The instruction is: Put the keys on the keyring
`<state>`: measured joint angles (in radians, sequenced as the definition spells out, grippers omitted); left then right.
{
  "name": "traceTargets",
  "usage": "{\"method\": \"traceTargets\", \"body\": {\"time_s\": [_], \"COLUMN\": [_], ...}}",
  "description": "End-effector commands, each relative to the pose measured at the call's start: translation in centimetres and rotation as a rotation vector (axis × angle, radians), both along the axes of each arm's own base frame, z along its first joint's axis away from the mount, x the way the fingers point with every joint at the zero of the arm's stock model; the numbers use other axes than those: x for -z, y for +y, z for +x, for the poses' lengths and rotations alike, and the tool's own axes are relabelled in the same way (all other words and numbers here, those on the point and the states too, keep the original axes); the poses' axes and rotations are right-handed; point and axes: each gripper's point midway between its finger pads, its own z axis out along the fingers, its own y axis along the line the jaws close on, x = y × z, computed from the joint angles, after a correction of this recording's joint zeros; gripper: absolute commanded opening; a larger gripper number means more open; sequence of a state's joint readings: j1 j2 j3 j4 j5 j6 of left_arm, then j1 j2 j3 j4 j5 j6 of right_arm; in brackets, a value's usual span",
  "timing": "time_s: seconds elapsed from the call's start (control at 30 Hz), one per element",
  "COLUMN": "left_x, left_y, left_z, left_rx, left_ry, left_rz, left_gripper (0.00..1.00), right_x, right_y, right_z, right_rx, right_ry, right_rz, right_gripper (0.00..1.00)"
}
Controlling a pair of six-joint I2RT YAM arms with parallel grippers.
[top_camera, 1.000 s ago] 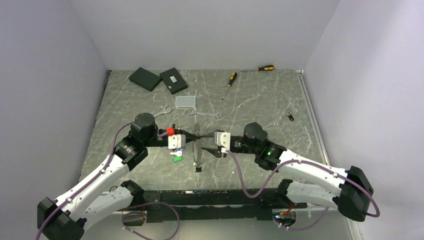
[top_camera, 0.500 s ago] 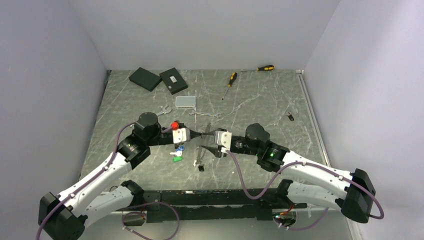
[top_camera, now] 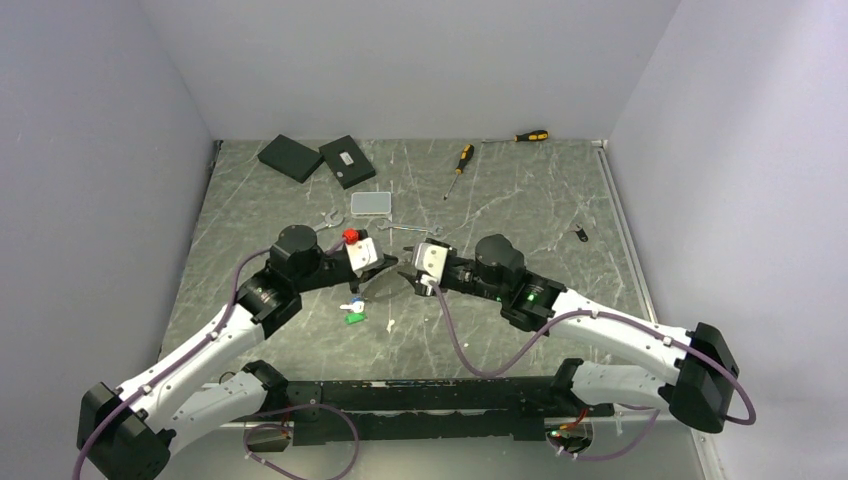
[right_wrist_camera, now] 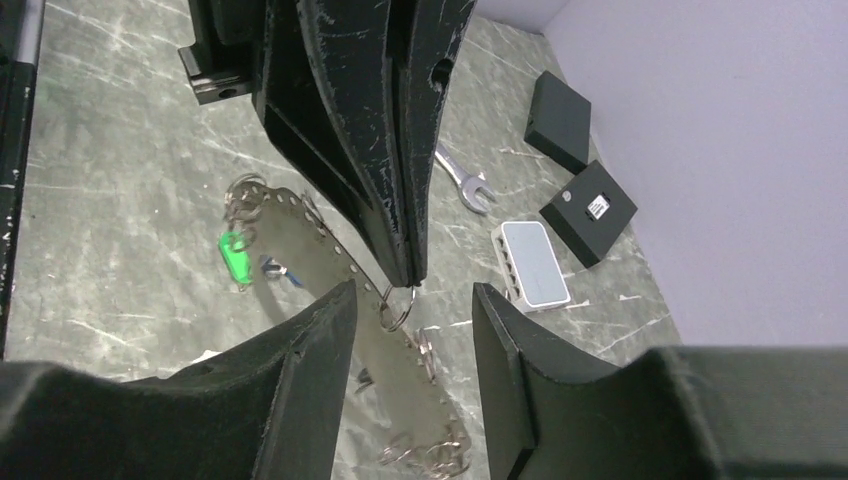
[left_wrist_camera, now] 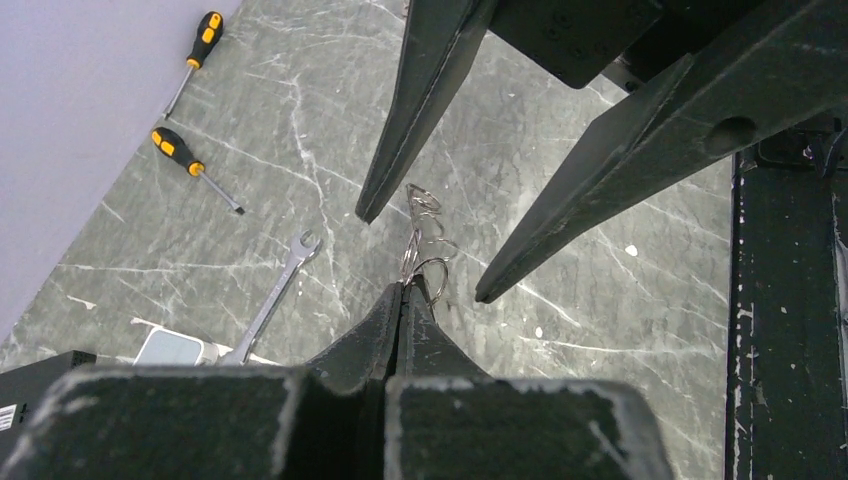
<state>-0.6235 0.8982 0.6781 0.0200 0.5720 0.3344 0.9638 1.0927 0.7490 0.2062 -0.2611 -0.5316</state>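
1. I'm seeing the small green- and blue-headed metal keys (top_camera: 353,318) lying on the table, below the left gripper (left_wrist_camera: 403,292).
2. That gripper is pinching the thin silvery wire keyring (left_wrist_camera: 424,238), which is raised off the table with its long axis pointing away rightward.
3. The right gripper (right_wrist_camera: 412,291) is straddling it, fingers spread.

thin keyring (right_wrist_camera: 394,305) aloft, keys (top_camera: 352,312) lying apart

My left pincer (top_camera: 392,268) and right pincer (top_camera: 406,279) tip to tip, keyring (left_wrist_camera: 421,238) wire filling the gap, keys (top_camera: 352,310) close at 8 o'clock, spanner (top_camera: 406,229) and clear box (top_camera: 371,203) at 12, tabletop (top_camera: 520,200) open at 2 and 6.
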Motion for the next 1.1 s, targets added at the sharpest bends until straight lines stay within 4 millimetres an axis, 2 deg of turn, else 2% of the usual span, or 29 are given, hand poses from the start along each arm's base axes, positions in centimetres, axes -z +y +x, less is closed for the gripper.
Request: {"method": "traceTargets", "body": {"time_s": [0.0,0.1,0.2,0.53,0.67,0.77,0.8,0.87,0.93,1.07], "left_x": [-2.0,-1.9,-1.9,-2.0,-1.4,-0.9,-0.4,0.8,1.8,1.7], "left_y": [-0.1,0.0,0.1,0.1,0.6,1.4,1.9,3.1,4.2,7.9], "left_z": [-0.1,-0.3,-0.3,-1.0,-0.6,0.4,1.0,2.3,3.5,6.1], "left_rx": [0.0,0.005,0.002,0.038,0.003,-0.075,-0.124,-0.237,-0.346,-0.705], "left_ry": [-0.057,-0.063,-0.069,-0.103,-0.102,-0.097,-0.082,-0.034,0.006,0.145], "left_rz": [-0.054,-0.055,-0.057,-0.057,-0.029,-0.009,0.003,0.025,0.045,-0.057], "left_gripper": [0.0,0.0,0.0,0.0,0.0,0.0,0.07,0.32,0.48,0.83], "right_x": [-2.4,-2.3,-1.9,-0.4,0.4,1.6,2.0,2.6,3.6,5.9], "right_y": [0.5,0.7,1.0,0.7,0.0,-0.3,-0.3,-0.2,0.2,1.9], "right_z": [0.8,1.3,1.4,1.3,1.8,2.2,2.3,2.7,2.7,3.2], "right_rx": [0.021,0.03,0.025,0.002,0.043,0.085,0.103,0.138,0.15,0.172], "right_ry": [-0.045,-0.045,-0.025,0.024,0.063,0.112,0.131,0.174,0.239,0.38], "right_rz": [0.028,0.021,-0.003,-0.046,-0.047,-0.048,-0.039,0.005,0.028,0.019], "right_gripper": [0.48,0.39,0.38,0.43,0.44,0.48,0.51,0.57,0.63,0.71]}}
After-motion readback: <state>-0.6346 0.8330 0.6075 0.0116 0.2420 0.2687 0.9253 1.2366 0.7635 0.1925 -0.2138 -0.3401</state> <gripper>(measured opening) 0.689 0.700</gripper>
